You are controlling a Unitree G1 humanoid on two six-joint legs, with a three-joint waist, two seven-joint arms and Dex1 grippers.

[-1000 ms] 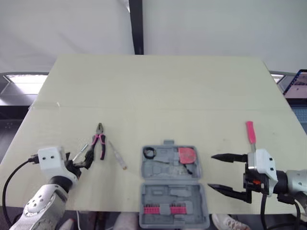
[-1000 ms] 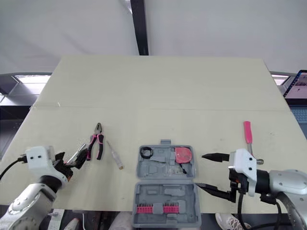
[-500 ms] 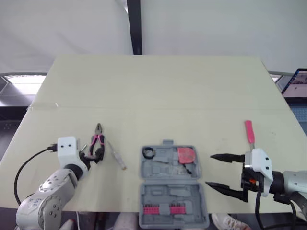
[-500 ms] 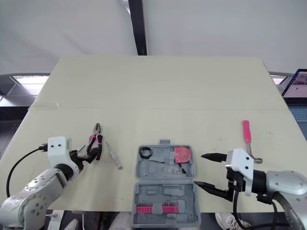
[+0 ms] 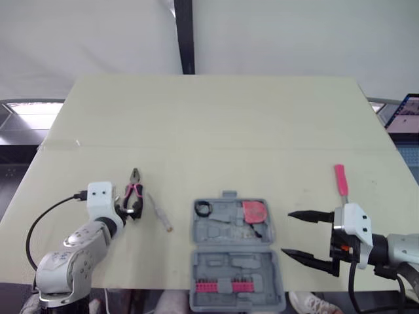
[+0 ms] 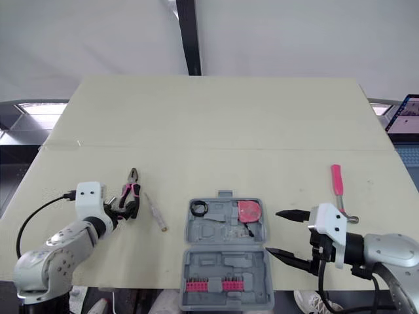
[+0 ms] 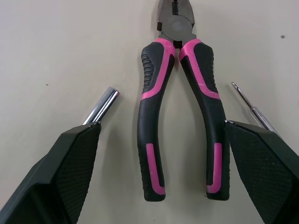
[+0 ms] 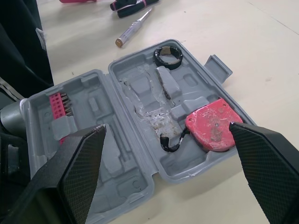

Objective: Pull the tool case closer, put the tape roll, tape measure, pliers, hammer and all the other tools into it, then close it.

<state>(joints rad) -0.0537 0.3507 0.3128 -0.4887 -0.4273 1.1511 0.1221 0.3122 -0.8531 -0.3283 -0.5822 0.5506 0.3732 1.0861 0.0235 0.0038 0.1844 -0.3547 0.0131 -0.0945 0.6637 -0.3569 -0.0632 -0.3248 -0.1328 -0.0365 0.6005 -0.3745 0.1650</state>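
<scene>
Over on the left of the desk (image 5: 216, 131), the left gripper (image 5: 127, 210) has its fingers spread wide, straddling both handles of the pliers (image 5: 134, 191), which lie flat. Watch it though: a metal bit (image 7: 103, 105) and a screwdriver (image 7: 254, 109) lie right by the fingertips (one each side), so closing could drag them along or skew the pliers. Middle: the open case (image 5: 229, 268), tape roll (image 5: 203, 209) and tape measure (image 5: 256, 211) inside. The right gripper (image 5: 288, 233) hangs beside it, fingers wide and empty. The hammer (image 5: 341, 180) lies beyond, not yet packed.

Head stereo pair looks down on beige worktop (image 5: 216, 118); wrist cams close-up: L pink-handled pliers (image 7: 148, 121), R open grey case (image 8: 117, 158).
</scene>
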